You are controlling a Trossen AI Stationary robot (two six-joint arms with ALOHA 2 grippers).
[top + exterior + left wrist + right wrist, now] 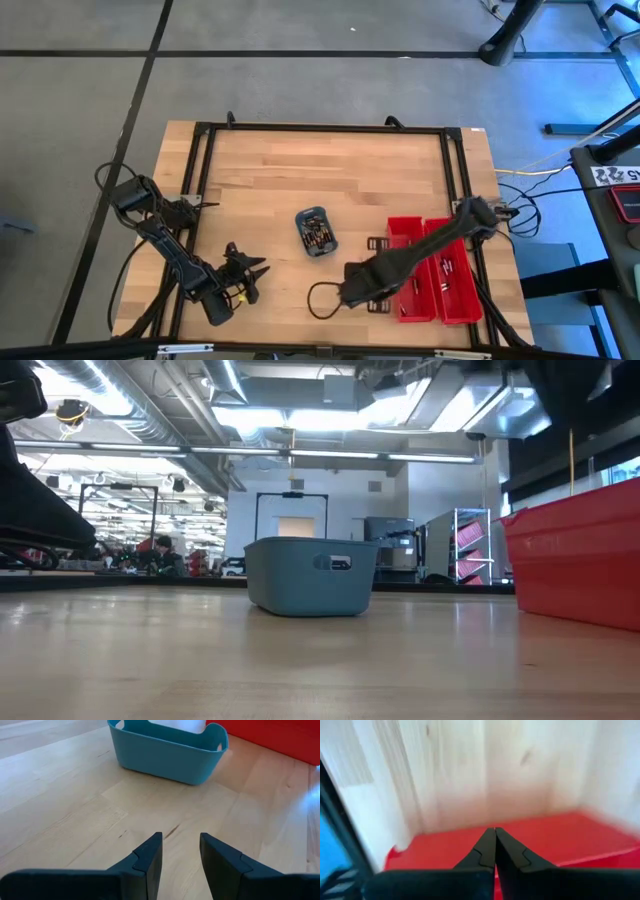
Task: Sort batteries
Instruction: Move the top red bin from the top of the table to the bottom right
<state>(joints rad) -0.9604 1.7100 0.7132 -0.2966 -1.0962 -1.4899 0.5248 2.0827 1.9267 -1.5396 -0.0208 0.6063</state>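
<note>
On the wooden table [330, 170], two red bins [440, 262] sit at the right, and the small blue tray [316, 232] at the middle holds the batteries [318, 236], which seem to be heaped with no clear long axis. The left gripper [181, 851], fingers parted and empty, faces the tray from nearby. The right gripper [495, 845], pressed together, hangs over a bin, pointing almost straight down.

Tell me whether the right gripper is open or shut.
Shut. In the right wrist view the right gripper has its jaws pressed together with no gap, empty, above the red bin.
</note>
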